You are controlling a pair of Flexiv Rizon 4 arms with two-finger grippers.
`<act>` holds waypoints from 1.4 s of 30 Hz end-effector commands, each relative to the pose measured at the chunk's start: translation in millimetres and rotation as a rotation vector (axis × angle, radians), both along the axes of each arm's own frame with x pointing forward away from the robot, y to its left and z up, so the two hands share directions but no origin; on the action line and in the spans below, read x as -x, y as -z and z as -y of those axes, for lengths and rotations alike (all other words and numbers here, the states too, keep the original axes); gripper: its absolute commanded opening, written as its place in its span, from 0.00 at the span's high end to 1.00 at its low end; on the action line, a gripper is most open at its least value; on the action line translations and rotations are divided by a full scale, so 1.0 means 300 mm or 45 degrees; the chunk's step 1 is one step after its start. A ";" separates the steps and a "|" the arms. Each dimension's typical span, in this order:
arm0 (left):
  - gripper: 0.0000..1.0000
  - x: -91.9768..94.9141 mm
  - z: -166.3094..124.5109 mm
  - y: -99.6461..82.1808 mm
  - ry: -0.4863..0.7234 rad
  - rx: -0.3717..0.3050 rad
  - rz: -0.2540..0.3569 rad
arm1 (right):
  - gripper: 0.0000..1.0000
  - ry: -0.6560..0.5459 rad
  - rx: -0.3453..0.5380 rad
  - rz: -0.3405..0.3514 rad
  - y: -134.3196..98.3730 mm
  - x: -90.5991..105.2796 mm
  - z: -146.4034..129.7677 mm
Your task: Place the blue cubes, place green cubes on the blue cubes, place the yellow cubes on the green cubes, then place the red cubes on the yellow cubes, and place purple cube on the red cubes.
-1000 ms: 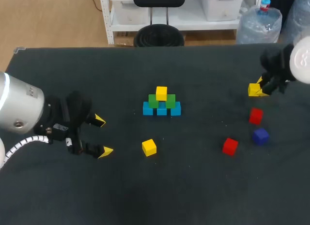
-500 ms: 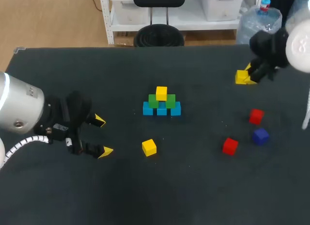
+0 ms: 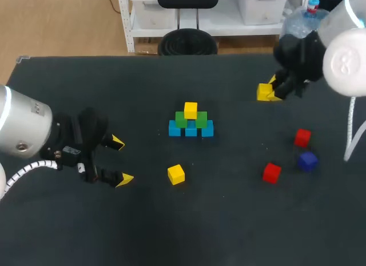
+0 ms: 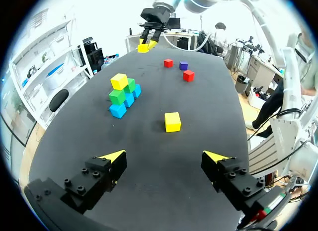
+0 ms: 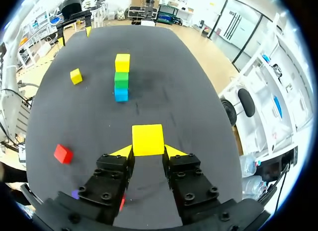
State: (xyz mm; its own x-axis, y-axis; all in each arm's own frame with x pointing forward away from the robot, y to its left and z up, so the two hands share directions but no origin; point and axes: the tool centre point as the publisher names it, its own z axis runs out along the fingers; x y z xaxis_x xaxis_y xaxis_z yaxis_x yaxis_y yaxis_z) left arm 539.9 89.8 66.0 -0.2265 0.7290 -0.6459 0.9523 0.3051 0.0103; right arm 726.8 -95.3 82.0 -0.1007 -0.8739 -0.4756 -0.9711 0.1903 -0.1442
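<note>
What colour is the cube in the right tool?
Yellow. The cube shows best in the right wrist view.

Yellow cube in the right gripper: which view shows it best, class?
Right wrist view: the yellow cube looms large, held in the right gripper. Head view shows it small; left wrist view, tiny and far.

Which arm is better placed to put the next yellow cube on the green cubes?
Right, probably. The right gripper is shut on a yellow cube and need only carry it to the green cubes. The left gripper is open and empty; it must first grasp the loose yellow cube.
</note>
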 end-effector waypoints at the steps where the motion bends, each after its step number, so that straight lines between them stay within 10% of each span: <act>1: 0.00 0.002 -0.007 0.003 0.003 0.010 0.005 | 1.00 0.002 0.008 0.000 -0.016 -0.001 -0.060; 42: 0.00 0.002 -0.007 0.003 0.003 0.010 0.005 | 1.00 -0.098 -0.063 -0.119 0.032 0.101 -0.412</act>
State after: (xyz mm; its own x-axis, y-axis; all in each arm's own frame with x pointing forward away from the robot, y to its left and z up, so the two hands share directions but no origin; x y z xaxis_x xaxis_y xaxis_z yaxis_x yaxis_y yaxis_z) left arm 539.9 89.8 66.0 -0.2265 0.7290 -0.6459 0.9523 0.3051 0.0103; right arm 693.9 24.8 74.4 -0.0795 -0.8561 -0.5107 -0.9915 0.1211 -0.0487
